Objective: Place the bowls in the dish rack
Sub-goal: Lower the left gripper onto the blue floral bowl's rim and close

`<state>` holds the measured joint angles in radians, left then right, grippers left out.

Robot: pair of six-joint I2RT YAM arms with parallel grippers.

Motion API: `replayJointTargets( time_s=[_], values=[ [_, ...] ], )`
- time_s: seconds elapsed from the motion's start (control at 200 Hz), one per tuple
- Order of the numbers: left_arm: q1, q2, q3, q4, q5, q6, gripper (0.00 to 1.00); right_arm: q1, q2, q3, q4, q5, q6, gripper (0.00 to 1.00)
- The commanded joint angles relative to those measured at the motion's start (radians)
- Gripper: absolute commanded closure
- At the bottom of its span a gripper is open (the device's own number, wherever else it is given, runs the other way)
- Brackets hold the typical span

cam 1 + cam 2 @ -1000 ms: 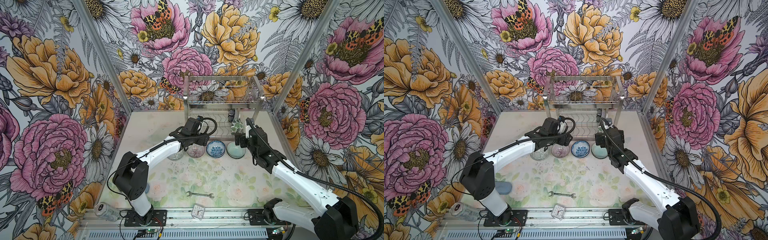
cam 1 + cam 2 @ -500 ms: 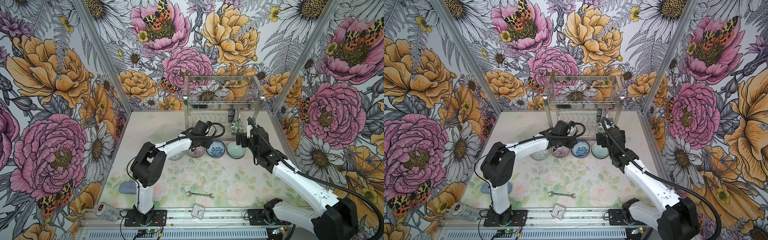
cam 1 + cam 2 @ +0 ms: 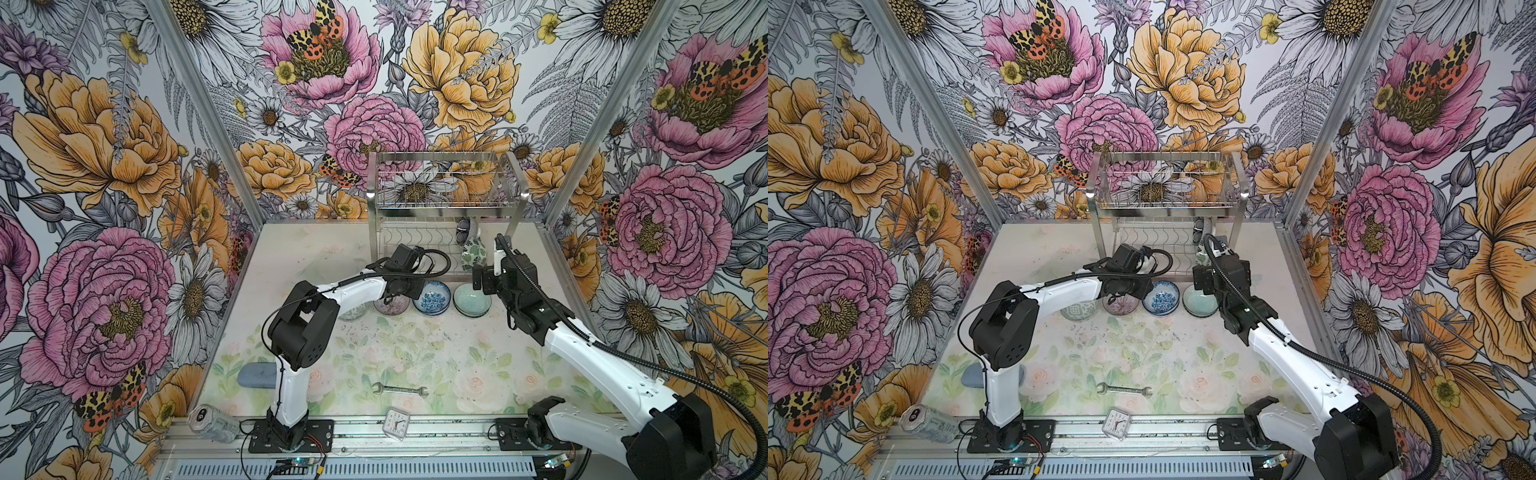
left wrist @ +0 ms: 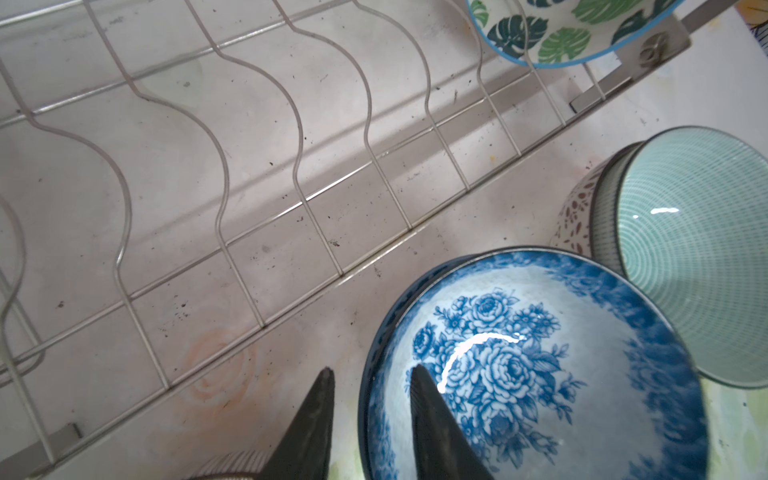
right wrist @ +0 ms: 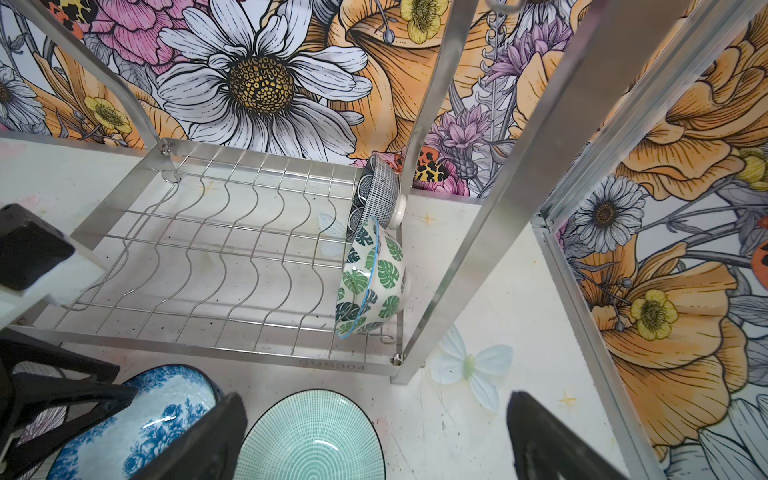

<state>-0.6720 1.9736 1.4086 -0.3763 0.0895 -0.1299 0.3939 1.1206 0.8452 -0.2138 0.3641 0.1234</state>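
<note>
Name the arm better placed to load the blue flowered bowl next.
Left. The left gripper straddles the rim of the blue flowered bowl, one finger inside, one outside. The right gripper hangs open over the green bowl.

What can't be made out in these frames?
Left gripper, left wrist view: jaws straddle the rim of the blue floral bowl; frame edge crops them, grip unconfirmed.
Red-patterned bowl, left wrist view: mostly hidden by the celadon bowl.
Blue-grey object, in both top views: left arm hides part; unidentifiable.
Clock, in both top views: face too small to read.
</note>
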Motion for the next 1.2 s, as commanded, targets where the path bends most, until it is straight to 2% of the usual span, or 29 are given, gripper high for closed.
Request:
replayJointTargets(
  time_s=[0.0,0.245,0.43,0.631,1.196],
  values=[
    [-0.003,0.014,0.021,0.024,0.019,0.001,0.69,-0.007,-0.001,-0.002,0.004,-0.011,0.015,0.01],
    [-0.003,0.015,0.017,0.024,0.019,-0.004,0.80,-0.010,0.004,-0.010,0.005,-0.015,0.017,0.01],
    [-0.003,0.010,0.014,0.024,0.017,-0.004,0.91,-0.015,-0.002,-0.015,0.004,-0.016,0.016,0.01],
    [-0.001,-0.001,0.003,0.022,0.013,-0.004,0.98,-0.019,-0.004,-0.022,0.004,-0.016,0.019,0.01],
    [-0.001,-0.096,-0.034,-0.015,-0.051,0.016,1.00,-0.023,-0.014,-0.033,0.003,-0.024,0.027,0.02]
  ],
)
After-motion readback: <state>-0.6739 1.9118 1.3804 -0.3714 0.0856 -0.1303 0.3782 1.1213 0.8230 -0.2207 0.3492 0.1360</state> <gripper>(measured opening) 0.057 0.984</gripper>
